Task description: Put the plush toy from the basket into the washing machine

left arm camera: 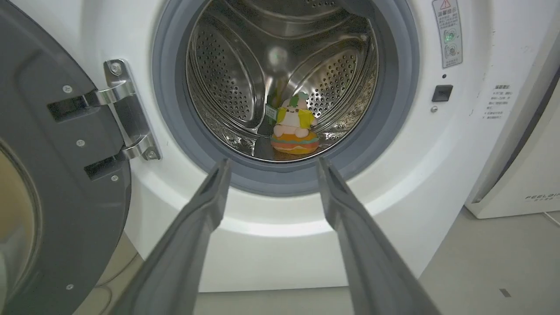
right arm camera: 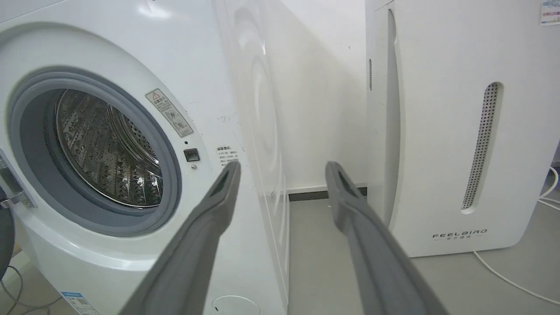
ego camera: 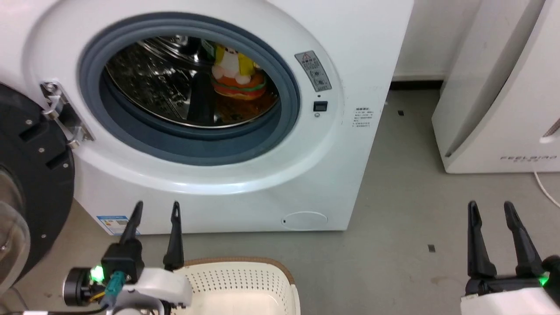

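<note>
The washing machine [ego camera: 245,192] is standing with its door [ego camera: 30,175] swung open. The basket [ego camera: 245,284] is sitting on the floor [ego camera: 393,227] before it. The left end effector [ego camera: 156,208] and right end effector [ego camera: 490,206] are hovering released, empty. The plush toy [ego camera: 238,76] is resting upright inside the drum [ego camera: 148,83]. Placing is seemingly finished, so the next move is calling only for the arms to keep clear.
</note>
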Robot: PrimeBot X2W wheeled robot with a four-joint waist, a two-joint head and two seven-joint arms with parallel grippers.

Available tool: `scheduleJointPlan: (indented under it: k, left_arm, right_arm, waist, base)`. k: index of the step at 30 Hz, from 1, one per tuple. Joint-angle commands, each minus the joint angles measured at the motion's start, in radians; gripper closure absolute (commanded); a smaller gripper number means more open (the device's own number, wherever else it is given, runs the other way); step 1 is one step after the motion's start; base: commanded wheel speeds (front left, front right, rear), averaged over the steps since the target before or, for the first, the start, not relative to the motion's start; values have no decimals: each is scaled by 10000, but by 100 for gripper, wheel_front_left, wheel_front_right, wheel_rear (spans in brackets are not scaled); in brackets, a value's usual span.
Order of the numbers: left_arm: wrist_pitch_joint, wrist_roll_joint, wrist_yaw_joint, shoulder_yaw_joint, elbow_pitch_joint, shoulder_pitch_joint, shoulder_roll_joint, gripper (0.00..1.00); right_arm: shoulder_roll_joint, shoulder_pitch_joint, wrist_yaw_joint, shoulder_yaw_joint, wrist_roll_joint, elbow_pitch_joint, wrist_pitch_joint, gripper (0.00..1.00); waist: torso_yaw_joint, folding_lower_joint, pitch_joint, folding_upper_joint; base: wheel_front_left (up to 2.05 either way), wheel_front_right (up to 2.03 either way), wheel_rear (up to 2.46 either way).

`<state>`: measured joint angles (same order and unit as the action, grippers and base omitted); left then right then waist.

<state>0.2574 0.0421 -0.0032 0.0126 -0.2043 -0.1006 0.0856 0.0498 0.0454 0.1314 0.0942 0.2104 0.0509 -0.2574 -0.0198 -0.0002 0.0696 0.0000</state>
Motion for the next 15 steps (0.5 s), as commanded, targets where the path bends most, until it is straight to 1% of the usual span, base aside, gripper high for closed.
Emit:
scheduleJointPlan:
  k: [1,13,14,15]
  left_arm:
    - [44,-87,-75,-63,48,289,-36,0]
    - [44,-179,-44,-106,-264,589,-131,0]
    - [-1,-132,-63,-102,-260,499,-106,100]
    - [-17,-127,-65,-105,-269,499,-108,100]
  right_arm:
    - [4,268,-7,60,-80,-25,-44,0]
    - [4,406,-7,-13,-138,-137,-44,0]
    - [0,311,0,-21,-75,-104,1,100]
    - [0,309,2,-30,-74,-104,6,100]
  waist:
    - [140,2,-270,0]
    - [260,2,-491,0]
    - [261,2,-493,0]
    - [261,2,-494,0]
  base:
    - [0,0,0]
    - [0,0,0]
    - [0,0,0]
    - [0,0,0]
